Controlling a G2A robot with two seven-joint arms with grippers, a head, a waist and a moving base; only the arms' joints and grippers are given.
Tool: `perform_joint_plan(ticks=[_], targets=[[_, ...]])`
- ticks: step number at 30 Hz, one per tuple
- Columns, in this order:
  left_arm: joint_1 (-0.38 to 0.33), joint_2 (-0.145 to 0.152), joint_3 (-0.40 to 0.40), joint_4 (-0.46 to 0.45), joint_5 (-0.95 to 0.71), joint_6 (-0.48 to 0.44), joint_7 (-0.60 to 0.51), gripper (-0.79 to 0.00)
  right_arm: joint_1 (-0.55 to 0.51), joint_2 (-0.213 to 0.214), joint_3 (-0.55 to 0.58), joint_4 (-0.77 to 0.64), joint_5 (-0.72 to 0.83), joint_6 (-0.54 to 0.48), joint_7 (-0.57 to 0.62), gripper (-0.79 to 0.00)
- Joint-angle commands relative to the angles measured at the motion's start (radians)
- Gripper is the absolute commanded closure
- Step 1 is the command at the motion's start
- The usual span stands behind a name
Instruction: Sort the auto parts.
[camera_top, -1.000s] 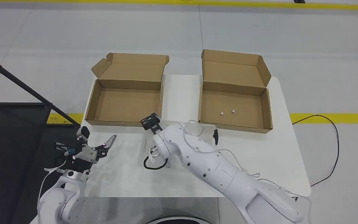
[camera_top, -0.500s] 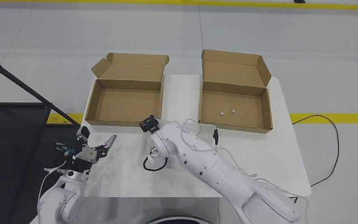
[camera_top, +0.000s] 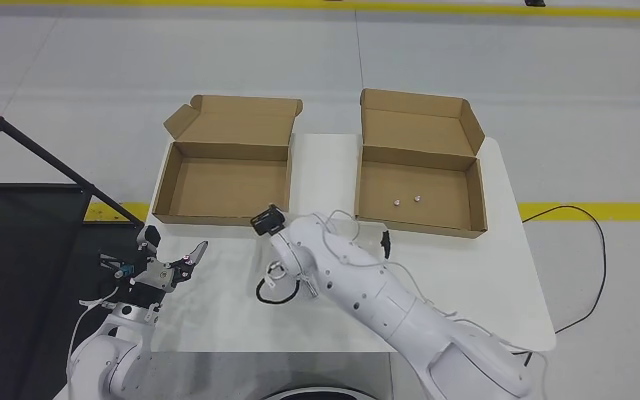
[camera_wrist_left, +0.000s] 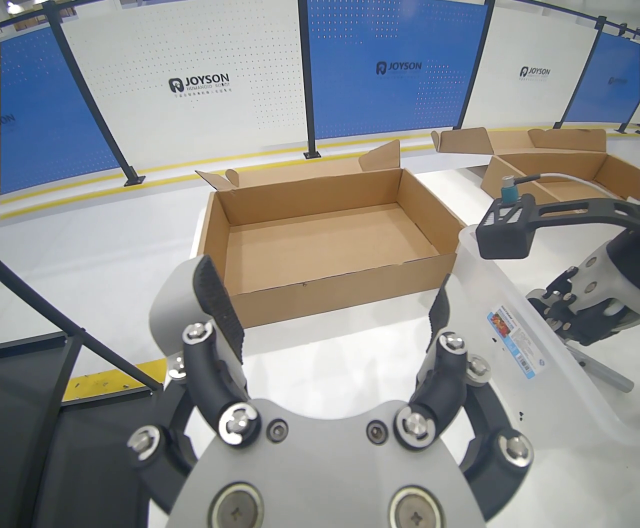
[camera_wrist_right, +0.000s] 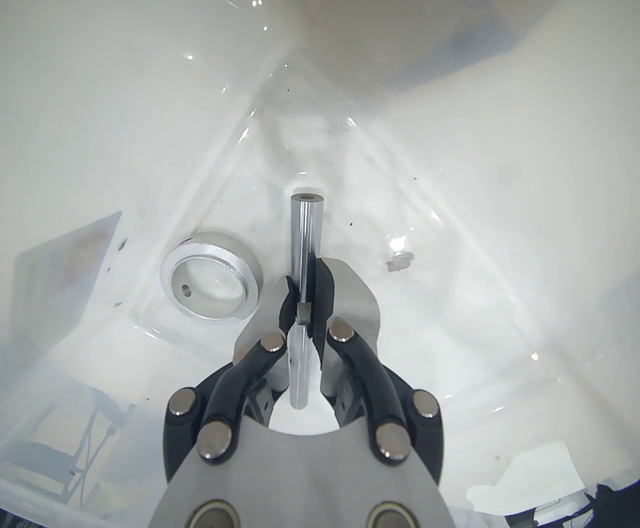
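A slim metal rod (camera_wrist_right: 303, 235) is gripped between the clenched fingers of the right gripper (camera_wrist_right: 302, 295), about midway along its length, so that one end stands out past the fingertips and the other reaches back toward the wrist. The gripper and rod are seen inside a translucent plastic bin (camera_wrist_right: 150, 125), just above its floor. A silver ring (camera_wrist_right: 240, 260) is seen lying on the bin's floor just beside the rod, apart from the fingers. In the left wrist view the bin (camera_wrist_left: 480, 300) is placed on the white table (camera_top: 220, 300) near the front edge of the left cardboard box (camera_wrist_left: 320, 240), whose flaps are folded open and whose floor is bare. The left gripper (camera_wrist_left: 327, 295) is held at the table's left edge, near that box, with its fingers spread wide and nothing grasped between them. Farther along the table the right cardboard box (camera_top: 440, 180) is set, also open, and two small pale parts (camera_top: 399, 199) are seen on its floor. A small dark piece (camera_top: 385, 240) is seen on the table just in front of this box.
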Motion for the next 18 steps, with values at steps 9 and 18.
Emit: perform_joint_plan(ticks=[9,18], targets=[[0.0,0.0,0.0,0.0,0.0,0.0,0.0,-0.785,-0.021,0.053,0.142,-0.233,-0.113,-0.03,0.02,0.0],[0.0,0.0,0.0,0.0,0.0,0.0,0.0,-0.785,-0.062,0.079,0.256,-0.363,-0.068,-0.173,-0.091,0.0]])
